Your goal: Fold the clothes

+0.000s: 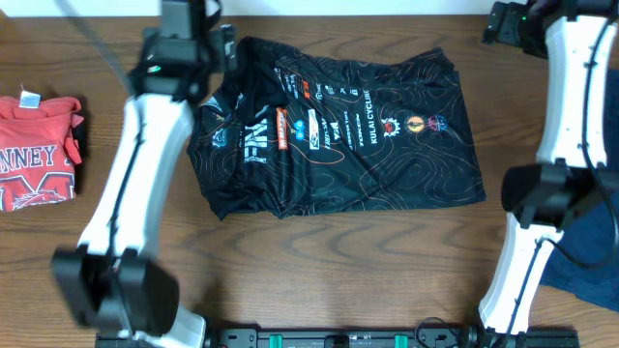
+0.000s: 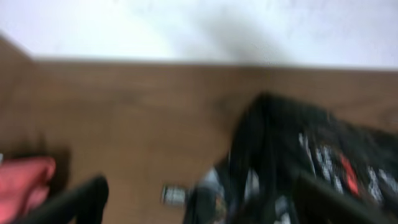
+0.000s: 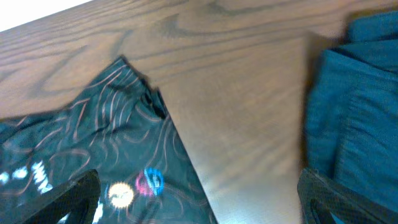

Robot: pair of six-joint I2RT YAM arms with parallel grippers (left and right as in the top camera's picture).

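Left gripper [image 2: 199, 186] and right gripper [image 3: 198, 180] both stand spread wide, holding nothing (the left view is blurry, so it only seems so). The black jersey [image 1: 338, 126] lies flat in the middle of the table [image 1: 338, 261]

Left arm [image 1: 135, 184] beside the jersey [image 1: 387, 145], red shirt [image 1: 37, 155] and blue garment [image 1: 588, 278] running off the picture's edges

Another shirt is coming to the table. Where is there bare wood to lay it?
Widest bare table: in front of the jersey, between left arm and right arm. Narrower strip: jersey to right arm. Crowded left, where the left arm crosses between red shirt and jersey; blue garment fills the near right.
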